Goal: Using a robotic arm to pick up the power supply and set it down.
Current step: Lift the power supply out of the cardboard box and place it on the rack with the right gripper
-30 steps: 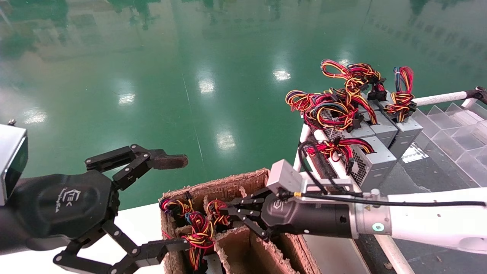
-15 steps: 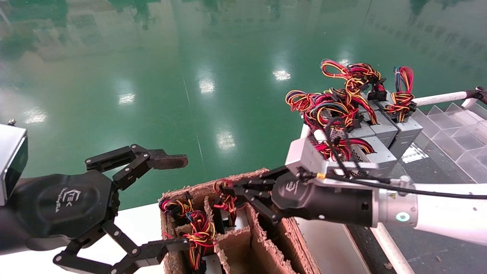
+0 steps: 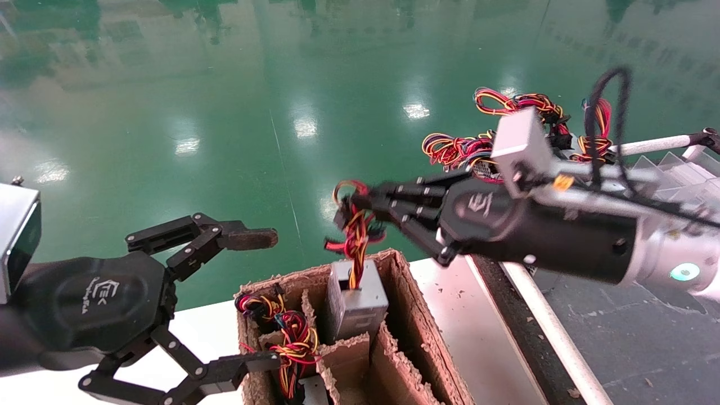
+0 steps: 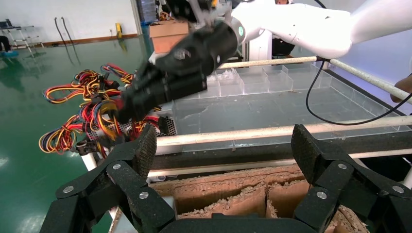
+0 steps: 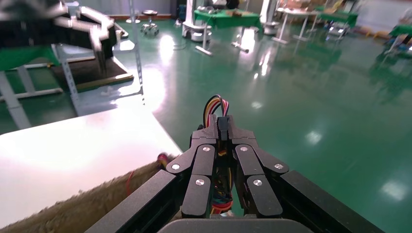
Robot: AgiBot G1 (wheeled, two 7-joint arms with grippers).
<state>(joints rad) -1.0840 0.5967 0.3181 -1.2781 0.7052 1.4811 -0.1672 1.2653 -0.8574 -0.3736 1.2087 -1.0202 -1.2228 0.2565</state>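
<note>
Right gripper [image 3: 365, 211] clamped on the wires [image 3: 353, 236], not the casing, likely because the box [image 3: 360, 360] walls crowd it; supply [image 3: 357, 298] hangs below, half out of its slot; left gripper [image 3: 253, 298] spread apart, idle, near left.

Before you, a white counter [image 3: 450, 315] carrying a brown cardboard divider box [image 3: 394, 360], beside a green floor [image 3: 225, 112].

power supply [image 3: 355, 301] lower half hidden in cardboard box [image 3: 405, 292], right arm blurred
</note>
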